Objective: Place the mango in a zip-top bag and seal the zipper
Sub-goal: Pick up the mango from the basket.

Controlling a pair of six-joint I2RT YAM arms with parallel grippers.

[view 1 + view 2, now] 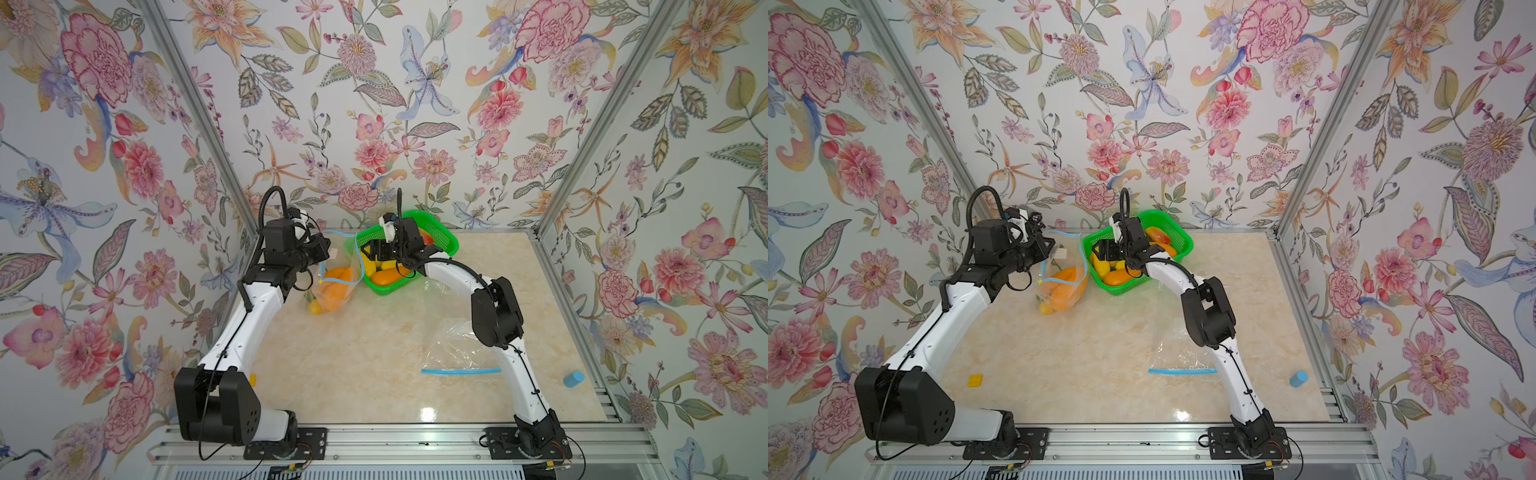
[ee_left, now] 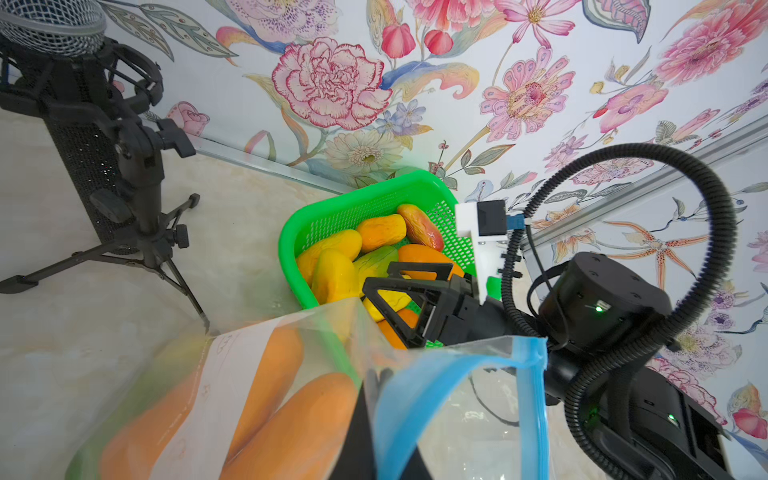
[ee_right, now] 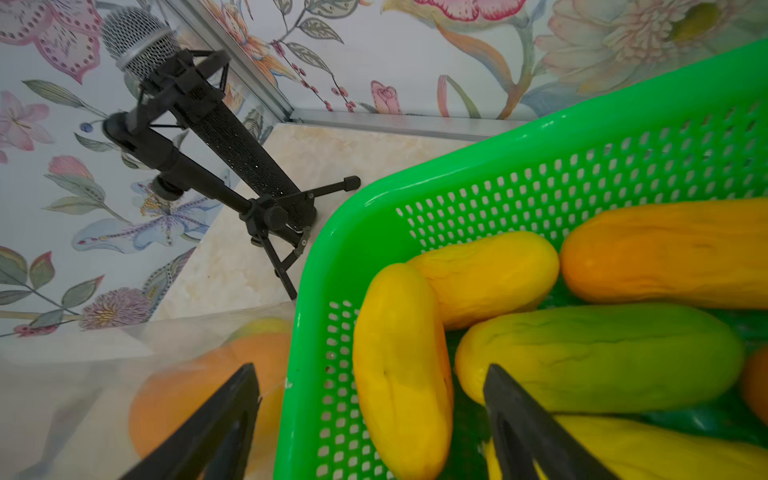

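Mangoes are lying in two places. At least six are showing in the one green basket [image 3: 540, 137] directly under the right gripper [image 3: 370, 368]. Three more are sitting inside the zip-top bag [image 1: 338, 286] hanging from the left gripper [image 1: 324, 254]: two orange, and one yellowish-green that is partly hidden. The left gripper is pinching fully closed on that bag's rim, at the blue zipper strip [image 2: 415, 386], and the mouth is gaping toward the basket. The bag's bottom is resting on the table [image 1: 374, 353] just below this gripper. The right gripper is hovering with its jaws spread wide and gripping nothing. One yellow mango [image 3: 399, 365] is standing between its two fingers [image 3: 519, 424], one green mango [image 3: 598, 357] is lying just beyond one finger, and the other finger is appearing past the basket's rim, on the held bag's side. Whether either finger is touching fruit cannot be told. Two bags are showing in all: the second bag [image 1: 453, 345] is lying flat well behind the right gripper, beside that arm's elbow. One blue cylinder [image 1: 574, 378] and one yellow block [image 1: 975, 380] are lying far from both grippers, and one microphone [image 2: 79, 124] is standing on its tripod beyond the left gripper.
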